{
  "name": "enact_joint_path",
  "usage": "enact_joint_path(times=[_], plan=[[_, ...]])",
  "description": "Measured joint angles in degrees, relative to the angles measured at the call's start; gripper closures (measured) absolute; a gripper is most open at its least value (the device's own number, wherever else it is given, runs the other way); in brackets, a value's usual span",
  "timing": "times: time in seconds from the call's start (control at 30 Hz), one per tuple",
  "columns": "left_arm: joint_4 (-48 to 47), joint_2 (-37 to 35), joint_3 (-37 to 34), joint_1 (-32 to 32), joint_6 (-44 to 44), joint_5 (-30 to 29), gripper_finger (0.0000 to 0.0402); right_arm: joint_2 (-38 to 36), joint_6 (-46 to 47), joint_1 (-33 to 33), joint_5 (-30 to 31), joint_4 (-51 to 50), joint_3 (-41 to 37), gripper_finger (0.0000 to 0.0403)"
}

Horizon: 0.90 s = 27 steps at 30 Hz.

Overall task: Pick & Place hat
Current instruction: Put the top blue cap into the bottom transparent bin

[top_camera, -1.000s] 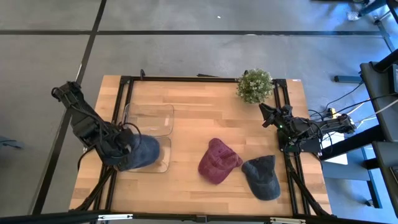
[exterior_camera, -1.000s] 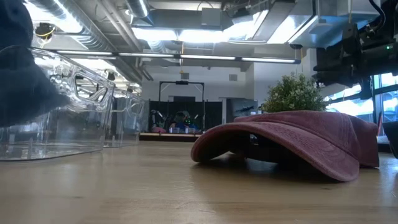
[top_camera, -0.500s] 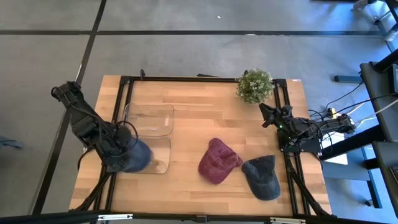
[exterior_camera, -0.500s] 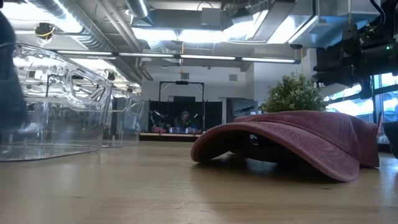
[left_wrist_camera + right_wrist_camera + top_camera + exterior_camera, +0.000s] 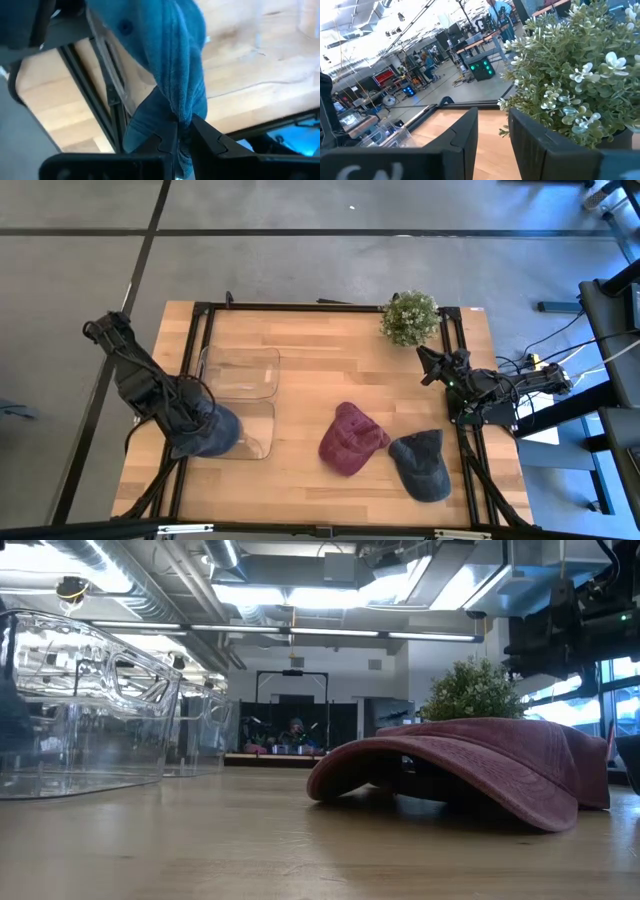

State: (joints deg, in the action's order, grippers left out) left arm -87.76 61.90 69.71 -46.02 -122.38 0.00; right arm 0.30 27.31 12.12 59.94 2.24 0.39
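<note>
Down at the surface's left edge, our left hand (image 5: pixel 181 134) is clamped on a fold of the blue hat (image 5: pixel 172 75); in the left wrist view the denim is pinched tight between the two dark fingers (image 5: pixel 210 137), and the cloth hangs bunched away from them. From above, the same blue hat (image 5: pixel 208 432) is a rumpled lump under the left hand (image 5: pixel 190 420), overlapping the near-left corner of the clear bin (image 5: pixel 240 370) and the black frame rail beside it. We cannot tell which way its brim points, since the cloth is crumpled and partly under the arm.

Further out, the clear bin (image 5: pixel 85 705) stands on the wood, its walls upright in the low view. Toward the middle of the surface (image 5: pixel 330 375) lies the maroon hat (image 5: pixel 350 438), crown up, its long axis slanting from the near-left to the far-right. In the low view the maroon hat (image 5: pixel 470 765) sits dome upward with a dark gap beneath its edge. Just beside it on the right lies the grey hat (image 5: pixel 422 463), its long axis running toward the near edge, brim pointing that way.

Our right hand (image 5: pixel 432 366) waits at the right edge, just near of the potted plant (image 5: pixel 409 317); its fingers (image 5: pixel 465 137) stand apart, holding nothing, with the potted plant (image 5: pixel 570 75) close ahead.
</note>
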Motion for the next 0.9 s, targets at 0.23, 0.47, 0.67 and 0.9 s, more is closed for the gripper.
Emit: enact_joint_path(times=[0.23, 0.47, 0.67, 0.9], plan=[[-2.1, 1.06, -0.4, 0.0, -2.84, -1.76, 0.0355, 0.01, -1.04, 0.0, 0.72, -0.09, 0.01, 0.0292], [-2.28, 1.12, -3.17, 0.0, -3.43, -2.84, 0.0355, 0.01, -0.93, 0.0, 0.92, -0.13, -0.01, 0.0292], [-2.28, 1.1, -3.74, -0.01, -5.31, -1.58, 0.0339, 0.0, -0.85, 0.0, 0.94, -0.13, -0.01, 0.0292], [-2.26, -0.23, -3.74, 0.0, -4.05, -2.98, 0.0279, 0.0, -0.83, 0.0, 0.94, -0.15, -0.01, 0.0292]])
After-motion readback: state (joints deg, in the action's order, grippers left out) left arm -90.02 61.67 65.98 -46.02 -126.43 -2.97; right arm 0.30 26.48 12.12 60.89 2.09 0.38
